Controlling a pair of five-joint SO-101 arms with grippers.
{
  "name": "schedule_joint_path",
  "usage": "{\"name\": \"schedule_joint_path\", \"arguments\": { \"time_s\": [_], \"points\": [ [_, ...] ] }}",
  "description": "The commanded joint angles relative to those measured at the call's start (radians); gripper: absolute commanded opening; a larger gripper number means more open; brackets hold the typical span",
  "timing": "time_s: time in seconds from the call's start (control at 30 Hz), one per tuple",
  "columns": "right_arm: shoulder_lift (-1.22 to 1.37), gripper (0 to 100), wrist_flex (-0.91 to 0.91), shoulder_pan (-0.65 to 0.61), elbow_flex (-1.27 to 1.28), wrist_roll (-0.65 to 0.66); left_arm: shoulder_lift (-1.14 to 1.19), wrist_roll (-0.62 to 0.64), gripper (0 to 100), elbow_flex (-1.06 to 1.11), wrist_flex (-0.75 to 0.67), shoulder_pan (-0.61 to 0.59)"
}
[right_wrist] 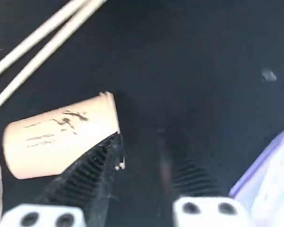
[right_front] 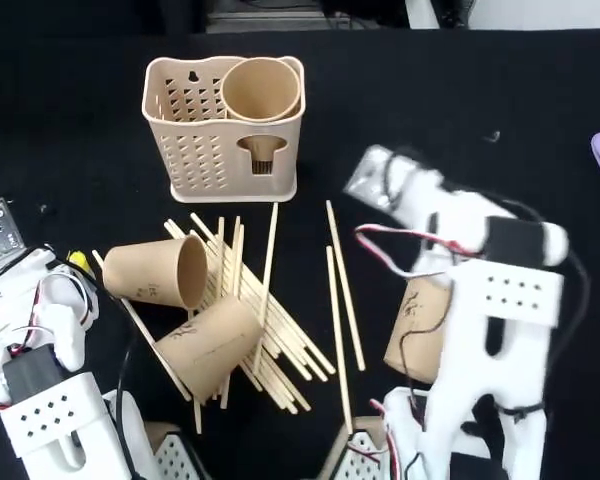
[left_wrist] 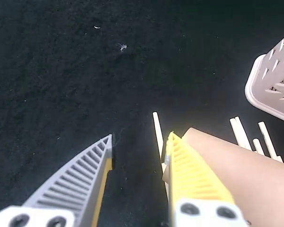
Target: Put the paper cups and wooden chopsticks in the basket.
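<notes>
- Right gripper (right_wrist: 143, 149): jaws slightly apart and holding nothing. A lone cup (right_wrist: 57, 137) lies on its side on the table well below one black finger, outside the gap rather than in it.
- Judged from that, a good pick-up means shifting sideways and down until the cup's wall or rim sits between the fingers. Closing should be gentle, since paper buckles under a hard squeeze and a cup on its side may roll off the tips.
- Left gripper (left_wrist: 139, 139): also open and empty. One chopstick (left_wrist: 156, 127) runs just inside the yellow finger (left_wrist: 189, 170), its end poking past the tips. A second cup (left_wrist: 241, 175) lies outside that finger, touching it or nearly so.
- Closing as it stands would probably catch nothing, as that stick lies well below the fingers. For the cup, the yellow finger would need to go inside the rim or the jaws straddle the wall.
- Farther out from both sets of jaws, the pile of chopsticks (right_front: 250, 300) fans over the black table (right_front: 500, 100), with a third cup (right_front: 210, 345) resting on it. Taking the cups first looks wise, as the sticks beneath may scatter.
- Farthest from the jaws, the basket (right_front: 195, 150) stands upright with a fourth cup (right_front: 262, 88) already in it.
- The corner of a purple tray (right_wrist: 274, 175) lies beyond the right gripper's other finger.
</notes>
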Motion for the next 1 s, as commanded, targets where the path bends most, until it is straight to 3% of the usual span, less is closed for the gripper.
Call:
{"name": "schedule_joint_path", "arguments": {
  "time_s": [0.0,0.23,0.63,0.87,0.97],
  "points": [
    [0.064,27.3,-0.011,0.115,-0.076,-0.023,-0.012,0.012,19,-0.010,-0.020,-0.007],
    [0.343,25.7,0.244,0.135,-0.226,0.121,-0.012,0.012,19,-0.010,-0.020,-0.004],
    [0.611,25.6,0.249,0.141,-0.291,0.315,-0.012,0.012,19,-0.010,-0.020,-0.004],
    [0.711,25.3,0.249,0.133,-0.289,0.344,-0.012,0.012,19,-0.010,-0.020,-0.004],
    [0.727,18.1,0.249,0.133,-0.260,0.410,-0.012,0.012,19,-0.010,-0.020,-0.004]
  ]
}}
